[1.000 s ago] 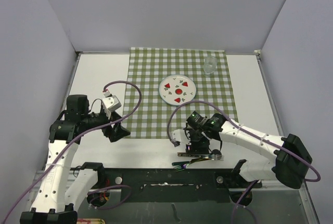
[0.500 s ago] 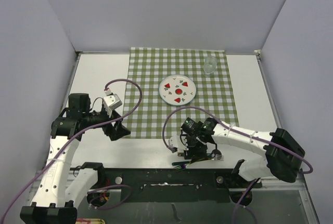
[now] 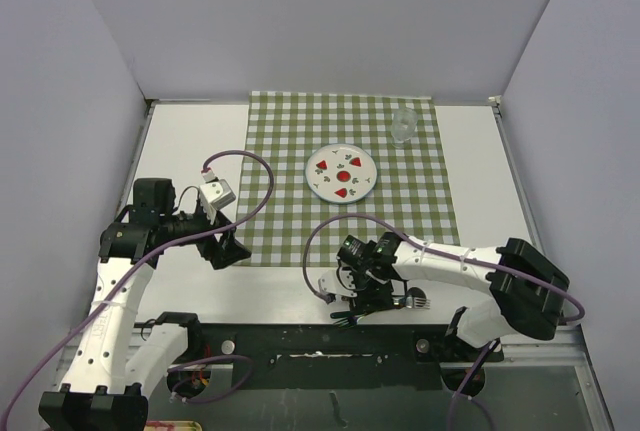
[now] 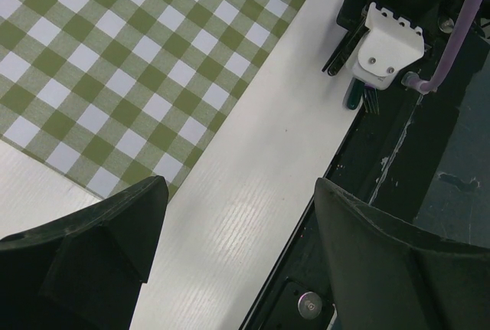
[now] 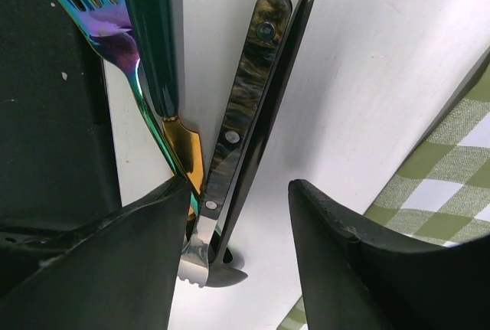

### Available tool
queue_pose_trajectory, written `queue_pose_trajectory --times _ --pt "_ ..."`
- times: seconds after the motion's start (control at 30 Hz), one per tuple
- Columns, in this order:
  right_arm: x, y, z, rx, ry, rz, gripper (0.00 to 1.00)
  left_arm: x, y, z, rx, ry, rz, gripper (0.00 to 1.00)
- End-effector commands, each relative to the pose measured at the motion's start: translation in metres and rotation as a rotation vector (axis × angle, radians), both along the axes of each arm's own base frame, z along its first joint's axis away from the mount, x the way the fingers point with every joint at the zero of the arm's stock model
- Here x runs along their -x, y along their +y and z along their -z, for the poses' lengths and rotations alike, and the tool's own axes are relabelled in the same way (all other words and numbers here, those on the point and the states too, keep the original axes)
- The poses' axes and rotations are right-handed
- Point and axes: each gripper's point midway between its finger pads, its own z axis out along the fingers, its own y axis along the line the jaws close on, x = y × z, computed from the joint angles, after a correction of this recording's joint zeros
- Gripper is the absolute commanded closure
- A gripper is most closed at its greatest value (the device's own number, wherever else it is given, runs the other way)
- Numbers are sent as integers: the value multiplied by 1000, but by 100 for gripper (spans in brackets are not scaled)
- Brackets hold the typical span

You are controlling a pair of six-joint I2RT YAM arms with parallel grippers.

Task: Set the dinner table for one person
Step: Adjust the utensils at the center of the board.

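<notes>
1. At the near edge of the table (image 3: 190,141), right of its middle, my right hand (image 3: 368,296) is down over a small cluster of cutlery, fingers apart.
2. Seen from my right wrist, a utensil with a marbled brown handle (image 5: 245,93) runs between those two fingers (image 5: 360,269). White tabletop shows between it and the right-side finger, so I am not clamped on it.
3. Just beside that handle lies an iridescent fork (image 5: 115,24), its tines reaching over the table's near edge, with a dark green handle (image 5: 149,31) lying across it. I cannot tell what the green handle belongs to.
4. My left hand (image 3: 222,249) is over the near left corner of the green-and-white checked cloth (image 3: 300,151), fingers wide apart and holding nothing.
5. From my left wrist, bare table and the cloth's corner show between those fingers (image 4: 84,238).
6. That cloth runs from the far edge of the table to short of the near edge, with bare table on both sides.
7. On the cloth, a white plate with red strawberry prints (image 3: 341,172) sits at about the cloth's centre.
8. A clear glass (image 3: 403,125) stands upright near the cloth's far right corner, well apart from the plate.
</notes>
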Motion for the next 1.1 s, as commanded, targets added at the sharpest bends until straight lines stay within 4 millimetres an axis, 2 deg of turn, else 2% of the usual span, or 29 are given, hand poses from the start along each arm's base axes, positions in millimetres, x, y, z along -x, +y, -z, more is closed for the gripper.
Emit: queue_pose_trajectory --times 0.0,0.5,1.07 --pt "-11 18 -9 -40 -47 -5 46 -10 -1 -18 11 -83 5 24" --pt "-18 24 0 -30 -59 -18 48 -10 -1 -16 11 -75 9 24" --pt "-23 35 -5 -35 -57 -4 56 -10 -3 -9 0 -65 25 24"
